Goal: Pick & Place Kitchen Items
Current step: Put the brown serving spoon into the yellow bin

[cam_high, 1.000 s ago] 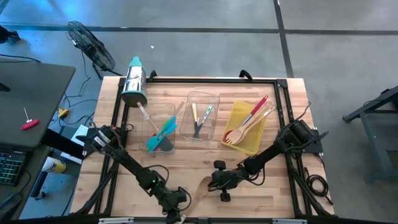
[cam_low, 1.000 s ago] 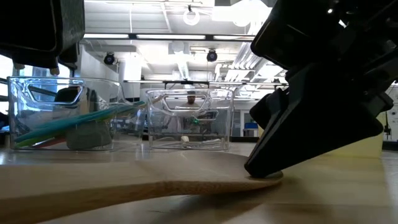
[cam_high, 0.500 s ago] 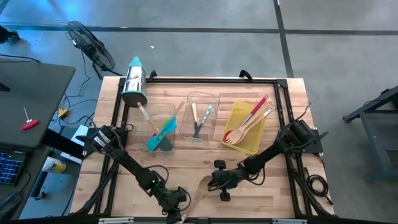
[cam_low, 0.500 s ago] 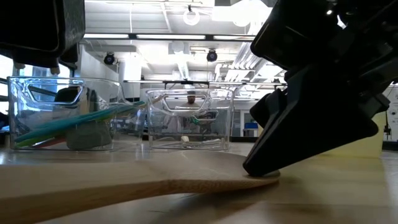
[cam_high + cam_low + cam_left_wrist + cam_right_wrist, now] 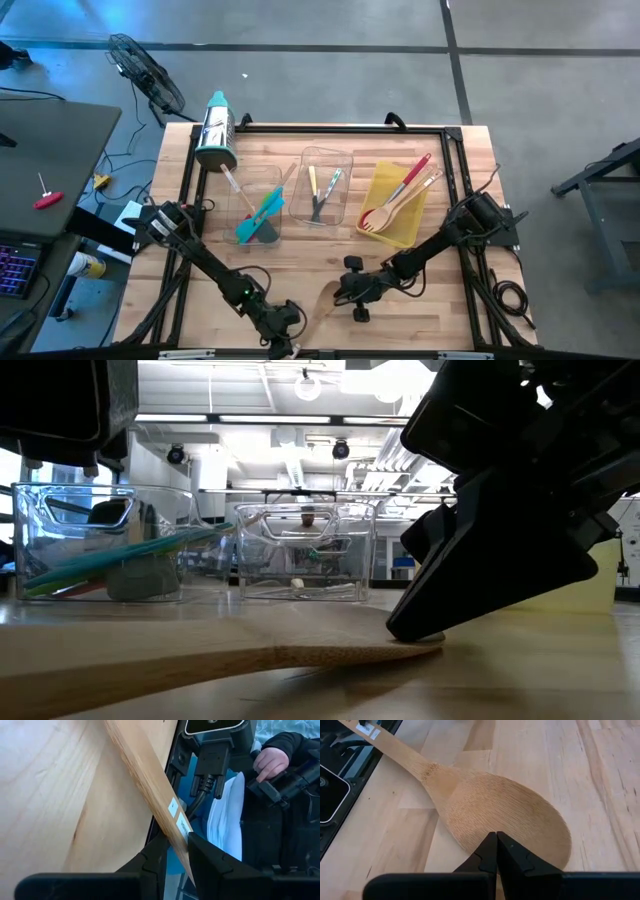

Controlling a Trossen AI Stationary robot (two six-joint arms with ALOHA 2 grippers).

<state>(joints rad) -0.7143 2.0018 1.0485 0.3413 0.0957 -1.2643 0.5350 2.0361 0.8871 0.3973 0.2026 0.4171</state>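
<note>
Right wrist view shows the right tool (image 5: 496, 851) pressed together, tips down on the wooden spoon (image 5: 505, 820) bowl – likely pinning it flat on the counter (image 5: 600, 780) – while the left tool (image 5: 175, 851) is part open around the spoon's handle end off the near counter edge.

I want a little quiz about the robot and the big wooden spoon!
1. True or false: the left end effector is part open around the wooden spoon's handle.
2. Where is the right end effector? A) in the yellow bin B) shut, its tip over the spoon's bowl C) raised beside the steel cylinder
3. Fill in: the teal spatula lies in a ____ bin.

Key: 1 true; 2 B; 3 clear.
</note>
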